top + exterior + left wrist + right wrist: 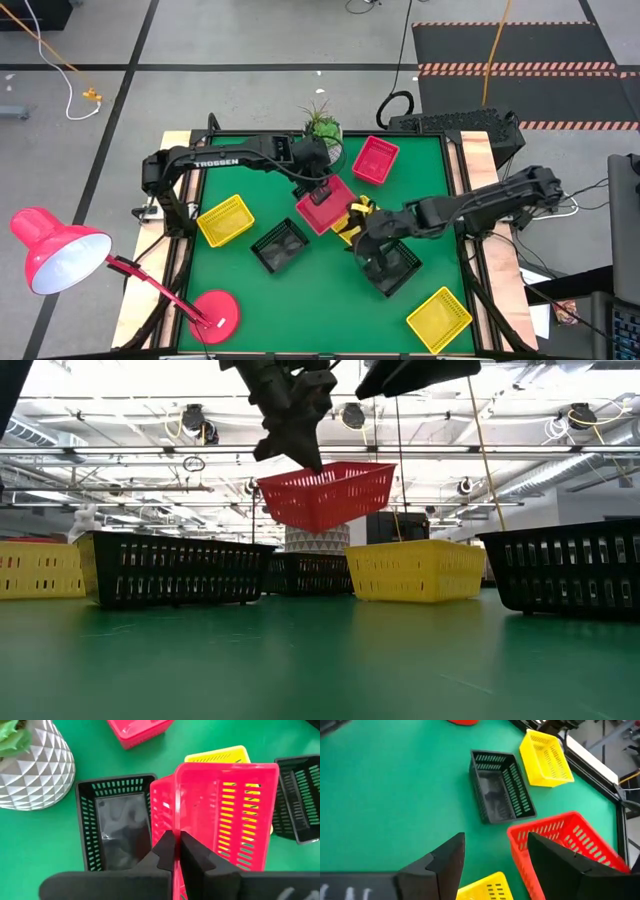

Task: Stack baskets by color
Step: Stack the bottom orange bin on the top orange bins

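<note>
The left end effector (175, 851) is clamped shut on one wall of a red basket (325, 204), carried tilted above the counter (300, 300) centre. Slip risk: that thin edge grip could let it swing into the yellow basket (355, 215) at its three o'clock. The right end effector (495, 852) hangs with fingers spread, empty, over a black basket (392, 268).

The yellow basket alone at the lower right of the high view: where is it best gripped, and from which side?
Probably a long wall's top rim, from straight above. The yellow basket sits upright, open side up, nothing touching it, so one finger can go inside the thin wall and one outside.
</note>
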Controlling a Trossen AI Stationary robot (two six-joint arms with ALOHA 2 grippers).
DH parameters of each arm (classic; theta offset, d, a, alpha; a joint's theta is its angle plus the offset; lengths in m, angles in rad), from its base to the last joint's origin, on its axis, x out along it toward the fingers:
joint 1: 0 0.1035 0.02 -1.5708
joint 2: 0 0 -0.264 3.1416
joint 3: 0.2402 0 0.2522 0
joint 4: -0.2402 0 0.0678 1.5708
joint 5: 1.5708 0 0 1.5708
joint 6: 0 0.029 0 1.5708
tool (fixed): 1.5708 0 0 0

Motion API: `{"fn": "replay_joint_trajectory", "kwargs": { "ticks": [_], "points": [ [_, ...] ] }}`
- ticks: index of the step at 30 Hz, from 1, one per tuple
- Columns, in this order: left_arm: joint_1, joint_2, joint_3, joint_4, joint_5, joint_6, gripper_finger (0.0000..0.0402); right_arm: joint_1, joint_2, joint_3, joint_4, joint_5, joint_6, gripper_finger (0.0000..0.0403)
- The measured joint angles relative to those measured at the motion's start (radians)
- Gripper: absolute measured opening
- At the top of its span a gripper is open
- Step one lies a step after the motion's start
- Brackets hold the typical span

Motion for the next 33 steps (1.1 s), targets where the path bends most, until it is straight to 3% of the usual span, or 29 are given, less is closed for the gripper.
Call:
{"fn": "replay_joint_trajectory", "kwargs": {
  "ticks": [7,13,22,27,33],
  "points": [
    [0.001,0.0,0.0,0.007,0.033,0.04,0.0014,0.037,0.063,0.031,-0.075,0.032,-0.047,0.0208],
    [-0.01,0.0,0.0,0.015,0.056,0.04,0.0012,0.033,0.084,0.031,-0.098,0.186,-0.127,0.0208],
    [-0.039,0.0,0.0,0.055,0.065,0.033,0.0022,-0.053,0.083,0.031,-0.101,0.155,-0.188,0.0208],
    [-0.04,0.0,0.0,0.052,0.059,0.057,0.0007,-0.056,0.083,0.031,-0.128,0.155,-0.188,0.0206],
    [-0.032,-0.011,0.0,0.062,0.104,0.059,0.0021,-0.063,0.083,0.031,-0.195,0.185,-0.181,0.0169]
  ]
}}
